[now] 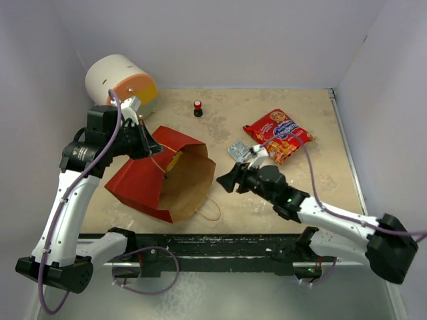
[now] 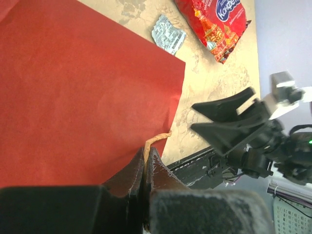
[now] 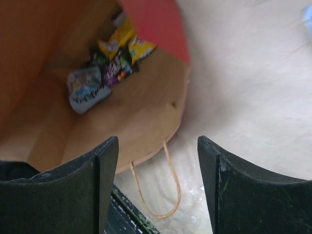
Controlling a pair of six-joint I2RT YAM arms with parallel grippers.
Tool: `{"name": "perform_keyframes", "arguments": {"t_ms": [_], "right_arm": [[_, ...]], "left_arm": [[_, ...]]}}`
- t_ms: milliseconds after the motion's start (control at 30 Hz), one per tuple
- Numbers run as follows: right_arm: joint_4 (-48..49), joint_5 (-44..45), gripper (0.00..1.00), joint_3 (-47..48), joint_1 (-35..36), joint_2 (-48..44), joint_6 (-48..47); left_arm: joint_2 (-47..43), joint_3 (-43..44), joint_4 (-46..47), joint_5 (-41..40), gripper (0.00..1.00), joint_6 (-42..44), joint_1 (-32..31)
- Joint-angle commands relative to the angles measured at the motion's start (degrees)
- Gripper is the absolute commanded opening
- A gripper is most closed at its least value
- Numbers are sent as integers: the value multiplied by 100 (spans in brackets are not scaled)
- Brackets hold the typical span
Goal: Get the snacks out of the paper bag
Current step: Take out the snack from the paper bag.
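The paper bag (image 1: 143, 180), red outside and brown inside, lies on its side with its mouth open to the right. My left gripper (image 1: 148, 143) is shut on its upper twine handle (image 2: 158, 137) at the bag's top edge (image 2: 83, 87). My right gripper (image 1: 227, 181) is open and empty just outside the mouth. In the right wrist view, silver (image 3: 87, 90), purple (image 3: 116, 70) and yellow (image 3: 127, 41) packets lie deep inside the bag (image 3: 141, 122). The red chip bag (image 1: 279, 135) and a silver packet (image 1: 238, 151) lie on the table to the right.
A white cylinder with an orange-yellow face (image 1: 120, 83) stands at the back left. A small red-and-black knob (image 1: 198, 108) sits at the back middle. The bag's lower handle loop (image 1: 208, 212) lies on the table near the front rail (image 1: 220, 243).
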Motion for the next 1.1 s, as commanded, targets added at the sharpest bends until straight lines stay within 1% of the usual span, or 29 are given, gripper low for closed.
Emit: {"name": "perform_keyframes", "arguments": {"t_ms": [0,100,167,233,367,467,533,633,733,900,967,1067], "right_arm": [[1285,449,68,365,774,1000,-170],[1971,795,69,767,1293,1880,-180],[2204,1169,70,1088,1596,2456,-192],[2609,1471,70,1307,1797,2883,-171],[3452,1919,70,1651,2151,3639,-244],[3826,2222,70,2002,2407,4194,-384],[4028,2255,70,2289,2535,4574,-509],[4460,2074,69,2487,2590,5060,-879],[4657,1911,68,2518,2590,5321,-1713],[5323,1473,67,2199,2499,5430,-3847],[5338,1164,67,2090,2330,5362,-4272],[5166,232,66,2044,1921,5305,-4548]], "left_arm": [[-30,466,-8,-159,0,297,-12],[-40,559,-115,-316,0,534,-8],[-82,574,-229,-498,0,681,-12],[-109,580,-360,-604,0,756,-12],[-91,553,-523,-542,0,675,-12],[-26,538,-535,-465,0,526,-8],[12,519,-512,-434,0,447,-12],[101,628,-555,-444,0,399,-12],[101,699,-614,-476,0,398,-12],[-19,701,-660,-462,0,381,-12],[-60,693,-652,-452,0,381,-12],[-64,702,-624,-418,0,398,-12]]}}
